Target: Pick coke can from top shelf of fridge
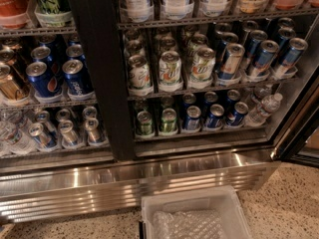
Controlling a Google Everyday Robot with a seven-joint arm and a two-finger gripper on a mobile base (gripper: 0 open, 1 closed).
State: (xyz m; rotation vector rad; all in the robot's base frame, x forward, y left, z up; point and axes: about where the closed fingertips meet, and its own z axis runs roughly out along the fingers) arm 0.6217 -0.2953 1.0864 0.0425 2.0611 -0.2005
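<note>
The fridge (94, 73) fills the view, with its wide black centre post and ribbed steel base (124, 185). A red Coke container (11, 1) stands at the far top left, cut off by the frame edge, on the highest wire rack in view (30, 32). The same level on the right (209, 20) holds white bottles and orange cups. Whether this is the top shelf is out of view. The gripper is not in view.
Lower racks hold blue Pepsi cans (45, 78), green-white cans (169, 69), blue-silver cans (259, 56) and small cans below. The right door frame (299, 133) stands open. A white plastic bin (189, 215) sits on the speckled floor in front.
</note>
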